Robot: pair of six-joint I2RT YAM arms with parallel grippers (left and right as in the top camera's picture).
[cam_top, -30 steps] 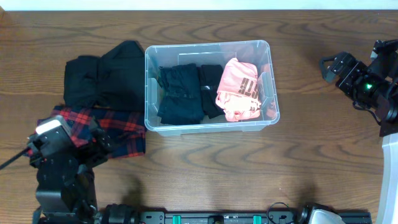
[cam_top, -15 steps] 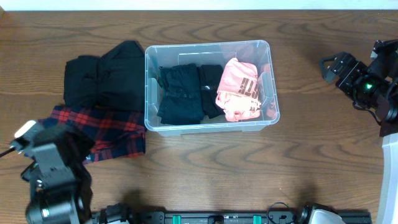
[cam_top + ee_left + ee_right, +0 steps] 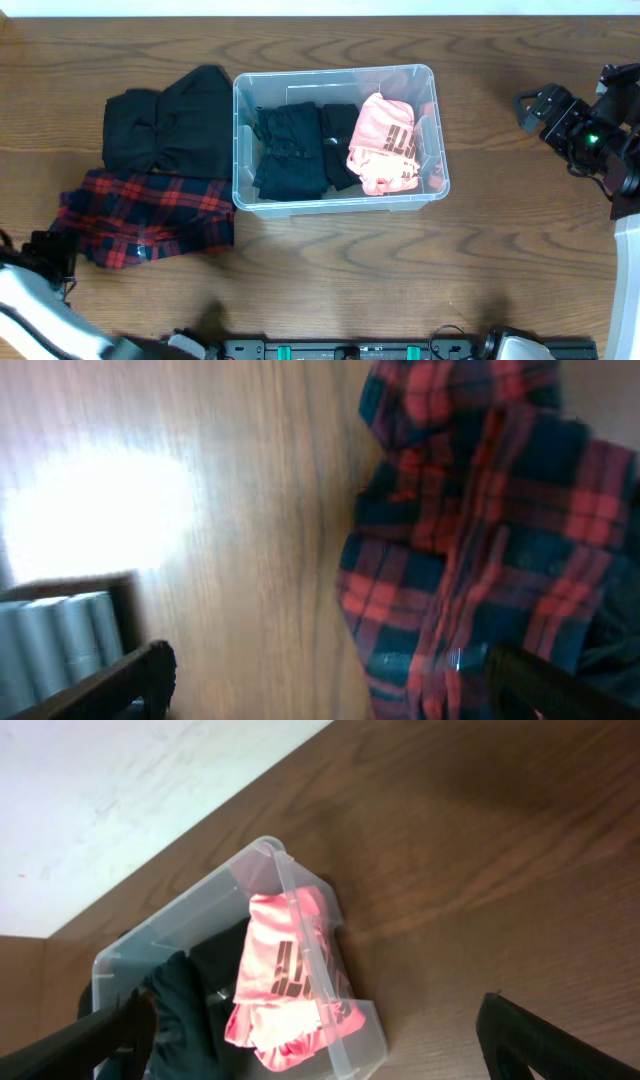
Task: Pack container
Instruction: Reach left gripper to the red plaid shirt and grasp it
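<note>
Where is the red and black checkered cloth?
In the overhead view, the red plaid cloth lies on the table, left of the container and touching the black clothes just above it in the picture.

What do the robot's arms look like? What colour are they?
Mostly black and chunky. The right arm has a tiny green light, and the left arm has a pale whitish link. Each ends in two black fingers.

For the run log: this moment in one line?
container: black clothes, pink garment inside | plaid shirt, black garment: on table | left gripper: open | right gripper: open
</note>
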